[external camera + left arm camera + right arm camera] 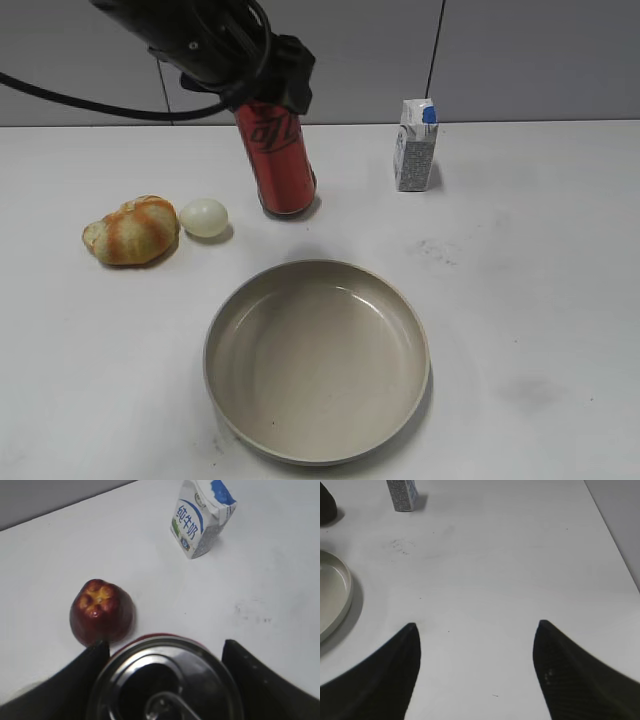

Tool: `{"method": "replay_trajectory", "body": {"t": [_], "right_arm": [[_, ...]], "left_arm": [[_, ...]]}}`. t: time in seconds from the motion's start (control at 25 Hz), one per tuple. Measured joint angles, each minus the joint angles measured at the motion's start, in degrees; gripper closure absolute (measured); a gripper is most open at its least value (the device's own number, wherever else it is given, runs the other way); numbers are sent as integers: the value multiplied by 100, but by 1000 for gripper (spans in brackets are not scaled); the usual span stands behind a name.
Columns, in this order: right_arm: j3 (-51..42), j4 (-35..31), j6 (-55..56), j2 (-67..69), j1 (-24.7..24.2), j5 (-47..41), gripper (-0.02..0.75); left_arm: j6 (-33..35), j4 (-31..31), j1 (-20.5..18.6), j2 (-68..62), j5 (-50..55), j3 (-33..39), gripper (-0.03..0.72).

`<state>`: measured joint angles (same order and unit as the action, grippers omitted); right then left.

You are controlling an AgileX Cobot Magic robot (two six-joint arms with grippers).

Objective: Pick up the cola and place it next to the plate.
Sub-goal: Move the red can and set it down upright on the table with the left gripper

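The cola [278,165] is a tall red can with black script, held slightly tilted at the back of the table behind the plate [225,395]. My left gripper [264,97] is shut on the can's top. In the left wrist view the silver top [165,680] fills the space between the two black fingers [164,646]. I cannot tell whether the can's base touches the table. The plate is a wide beige dish at the front middle; its rim also shows in the right wrist view [346,592]. My right gripper [476,630] is open and empty over bare table, right of the plate.
A dark red apple [102,612] sits just behind the can. A white and blue milk carton [414,147] stands at the back right and shows in both wrist views [200,517] [401,494]. A bread roll [130,230] and an egg [204,217] lie to the left.
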<state>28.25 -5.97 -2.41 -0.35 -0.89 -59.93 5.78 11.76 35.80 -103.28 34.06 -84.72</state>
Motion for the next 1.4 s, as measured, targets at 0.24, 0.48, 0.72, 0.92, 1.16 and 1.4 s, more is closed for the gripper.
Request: {"method": "replay_trajectory", "body": {"t": [0.24, 0.48, 0.72, 0.92, 1.16, 1.4], "right_arm": [[0, 0, 0, 0, 0, 0, 204], [0, 0, 0, 0, 0, 0, 204], [0, 0, 0, 0, 0, 0, 204], [0, 0, 0, 0, 0, 0, 204], [0, 0, 0, 0, 0, 0, 204], [0, 0, 0, 0, 0, 0, 204]], "left_arm": [[0, -132, 270, -472, -724, 0, 178], [0, -278, 349, -830, -1003, 0, 178], [0, -373, 349, -991, -922, 0, 178], [0, -387, 355, -1102, -792, 0, 178], [0, -401, 360, -1188, -771, -5, 178], [0, -378, 360, -1188, -726, -5, 139]]}}
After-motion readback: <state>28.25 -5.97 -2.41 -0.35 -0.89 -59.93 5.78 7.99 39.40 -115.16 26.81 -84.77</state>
